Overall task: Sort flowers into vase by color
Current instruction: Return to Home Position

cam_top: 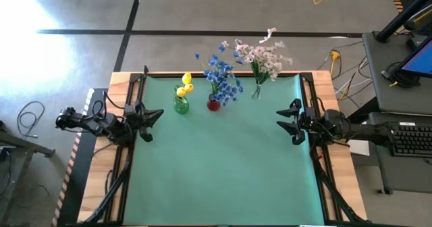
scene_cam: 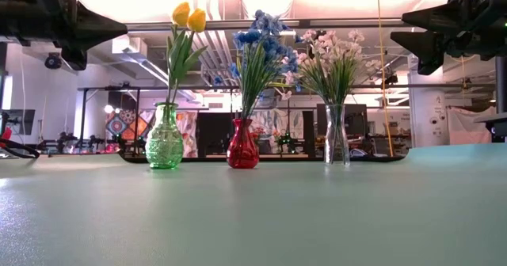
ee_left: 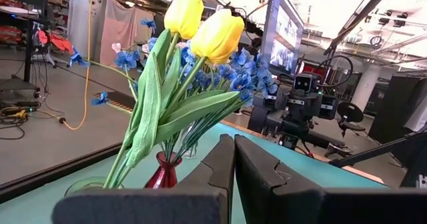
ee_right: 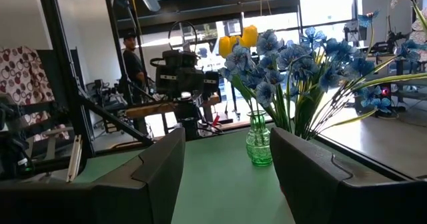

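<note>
Flowers: sorted into three vases, far edge of table.
Handling: likely light and floppy; grip the stems.
Left gripper: closed, empty.
Right gripper: spread, empty.

The left arm is folded at the left edge of the tabletop. The left gripper is held level and pointed inward, with its fingers drawn almost together. The right arm is mirrored at the right edge. The right gripper is likewise pointed inward, with its fingers spread wide apart and nothing held.
</note>
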{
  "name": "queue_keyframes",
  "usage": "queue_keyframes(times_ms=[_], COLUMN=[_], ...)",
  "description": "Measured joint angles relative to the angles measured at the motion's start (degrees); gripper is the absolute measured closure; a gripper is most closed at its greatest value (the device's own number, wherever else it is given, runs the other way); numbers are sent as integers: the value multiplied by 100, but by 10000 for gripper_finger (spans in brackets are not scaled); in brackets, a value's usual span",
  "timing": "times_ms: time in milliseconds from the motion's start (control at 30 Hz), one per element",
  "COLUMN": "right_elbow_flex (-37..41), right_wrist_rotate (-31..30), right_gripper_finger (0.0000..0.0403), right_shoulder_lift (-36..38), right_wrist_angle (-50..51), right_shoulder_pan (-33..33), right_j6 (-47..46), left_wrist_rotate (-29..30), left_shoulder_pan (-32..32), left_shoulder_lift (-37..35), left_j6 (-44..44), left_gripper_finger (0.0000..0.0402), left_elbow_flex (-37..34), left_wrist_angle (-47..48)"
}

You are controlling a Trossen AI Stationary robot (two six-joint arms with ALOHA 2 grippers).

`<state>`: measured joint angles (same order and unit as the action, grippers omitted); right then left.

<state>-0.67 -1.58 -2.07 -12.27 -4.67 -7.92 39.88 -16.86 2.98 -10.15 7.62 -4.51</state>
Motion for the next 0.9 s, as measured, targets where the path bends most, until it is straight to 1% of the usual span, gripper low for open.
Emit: queue_keyframes(times_ms=[900], right_elbow_flex=[2], right_wrist_rotate=[0], right_gripper_finger=[190], right_shoulder_lift=[0], right_wrist_angle=[0], right_shoulder_pan=[-1], right_j6=[0], left_wrist_rotate=[0], left_shoulder_pan=[-1], left_shoulder_lift=[11], left_j6=[-35], left_gripper_finger=[401], left_elbow_flex=[-2], left_wrist_angle=[2])
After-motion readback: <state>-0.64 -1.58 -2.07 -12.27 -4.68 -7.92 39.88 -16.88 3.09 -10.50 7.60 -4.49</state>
